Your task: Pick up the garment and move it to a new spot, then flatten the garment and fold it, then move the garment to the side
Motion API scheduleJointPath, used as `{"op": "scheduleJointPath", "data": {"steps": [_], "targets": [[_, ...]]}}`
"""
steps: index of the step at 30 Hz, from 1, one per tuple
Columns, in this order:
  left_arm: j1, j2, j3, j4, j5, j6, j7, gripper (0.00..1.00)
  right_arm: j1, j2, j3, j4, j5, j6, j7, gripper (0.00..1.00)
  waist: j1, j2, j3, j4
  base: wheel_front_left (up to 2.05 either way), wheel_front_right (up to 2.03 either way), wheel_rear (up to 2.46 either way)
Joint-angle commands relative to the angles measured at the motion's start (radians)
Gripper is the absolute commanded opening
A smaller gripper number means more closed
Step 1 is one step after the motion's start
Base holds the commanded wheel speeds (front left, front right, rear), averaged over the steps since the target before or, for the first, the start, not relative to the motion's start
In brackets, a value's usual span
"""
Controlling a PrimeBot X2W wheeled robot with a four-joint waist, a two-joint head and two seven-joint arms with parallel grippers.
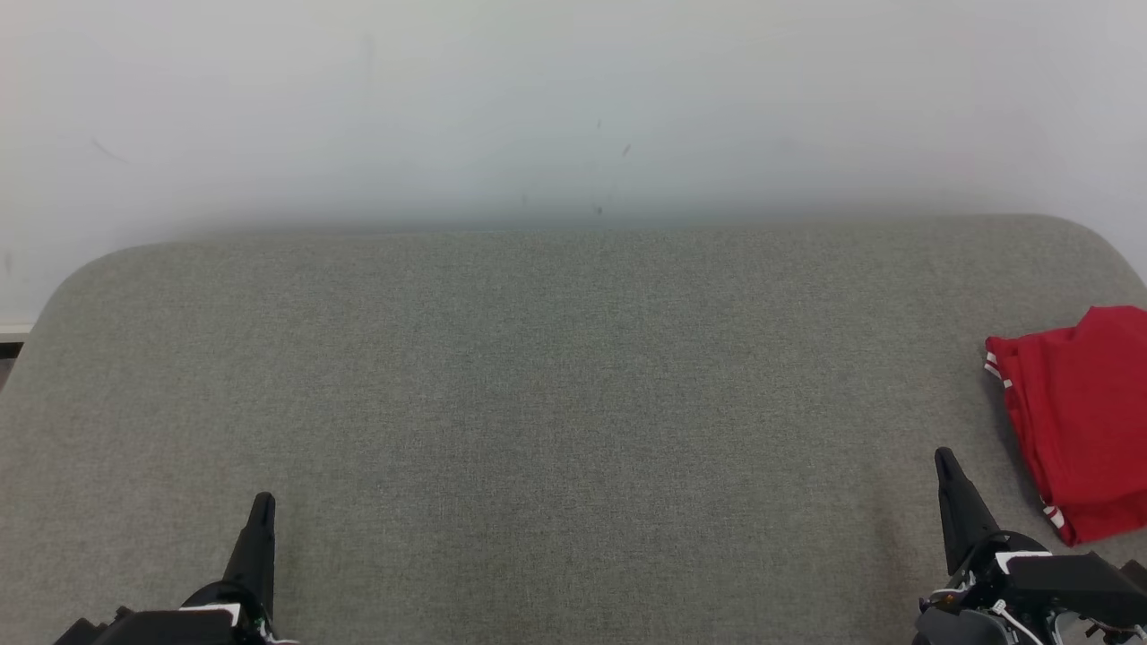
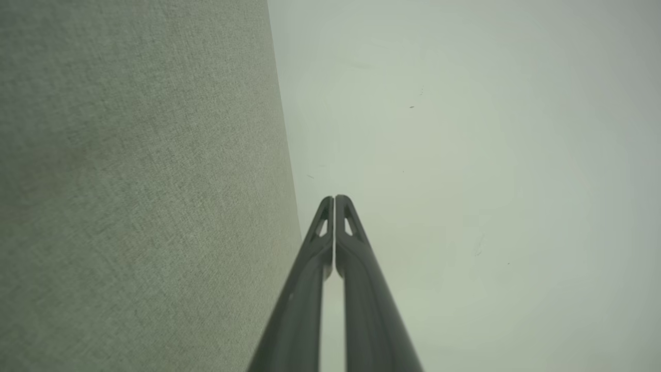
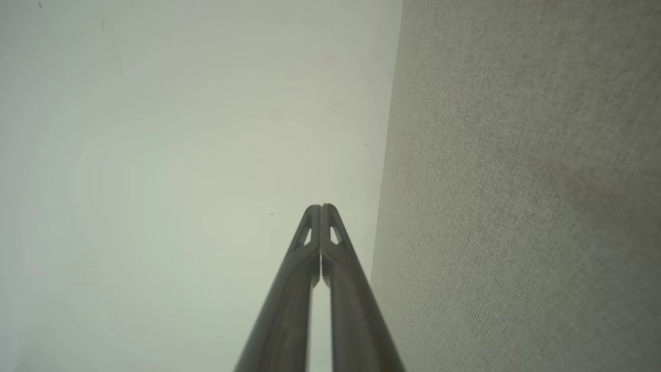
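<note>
Both pressed together, empty — left gripper [image 1: 263,502], right gripper [image 1: 945,459] — folded red garment [image 1: 1084,412] lies near the right, on the grey table [image 1: 573,403].

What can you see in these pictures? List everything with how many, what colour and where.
garment: one, red with white stripes at its edges, folded, on the right side of the padded surface, cut off by the head view's right edge
padded surface: one, grey woven fabric, rounded far corners, spanning the head view
wall: one, white with a few small dark marks, behind the padded surface
left gripper: one, dark, lower left of the head view, fingers shut together, holding nothing
right gripper: one, dark, lower right of the head view, fingers shut together, holding nothing, just left of the garment and apart from it
</note>
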Motion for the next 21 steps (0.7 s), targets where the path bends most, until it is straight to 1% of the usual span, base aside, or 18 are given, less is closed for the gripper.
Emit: {"op": "scheduleJointPath", "data": {"steps": [1,21], "targets": [[-0.010,0.003,0.003,-0.002,-0.005,-0.003,0.001,0.00,-0.004,0.001,-0.001,-0.001,0.002,0.001,0.003,0.00,0.0000,-0.0001,0.000,0.000,0.00,0.00,0.00],[-0.010,0.003,0.003,-0.002,-0.005,-0.003,0.001,0.00,-0.004,0.001,-0.001,-0.001,0.002,0.001,0.003,0.00,0.0000,-0.0001,0.000,0.000,0.00,0.00,0.00]]}}
